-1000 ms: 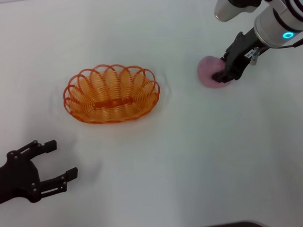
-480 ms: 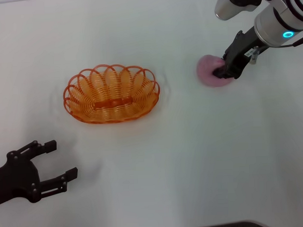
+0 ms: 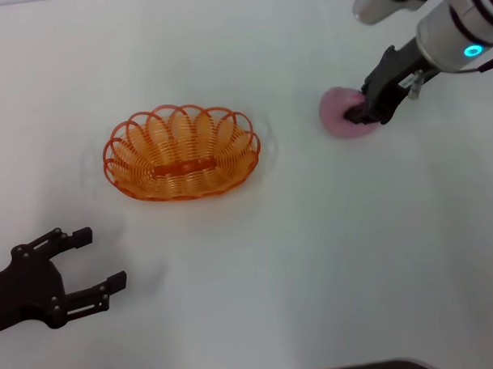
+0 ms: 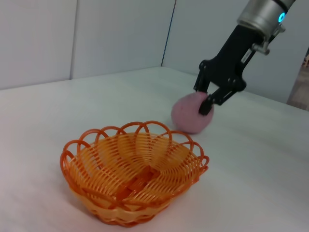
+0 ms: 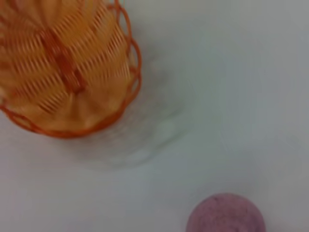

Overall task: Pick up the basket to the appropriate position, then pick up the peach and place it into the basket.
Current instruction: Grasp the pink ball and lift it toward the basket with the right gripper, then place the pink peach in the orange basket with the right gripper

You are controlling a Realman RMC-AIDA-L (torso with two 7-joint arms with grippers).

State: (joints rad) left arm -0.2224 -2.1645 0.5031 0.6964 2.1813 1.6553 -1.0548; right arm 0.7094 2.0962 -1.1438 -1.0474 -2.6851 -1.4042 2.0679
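Two grippers appear, but only one is at work. Over the last second the right gripper [image 3: 364, 112] has shifted slightly toward the far edge of the counter [image 3: 314, 255], and the peach [image 3: 340, 114] has moved a little with it; the basket [image 3: 181, 152] and the left gripper [image 3: 91, 267] have not moved. In the left wrist view the right gripper's jaws are closed around the peach's upper side [image 4: 208, 101], and the fruit [image 4: 189, 114] appears to sit just clear of, or barely on, the surface; which of the two cannot be told. This is read as the start of the lift: the grasp seems made, and carrying the peach to the basket remains. The basket [image 4: 133, 176] stands upright and holds nothing, left of the counter's middle, well apart from the peach, which lies toward the far right corner. The left gripper rests near the near left corner, its jaws spread wide and holding nothing. The counter is a plain white, matte surface carrying nothing else in view; pale wall panels [image 4: 96, 38] meet in a corner beyond its far edge.
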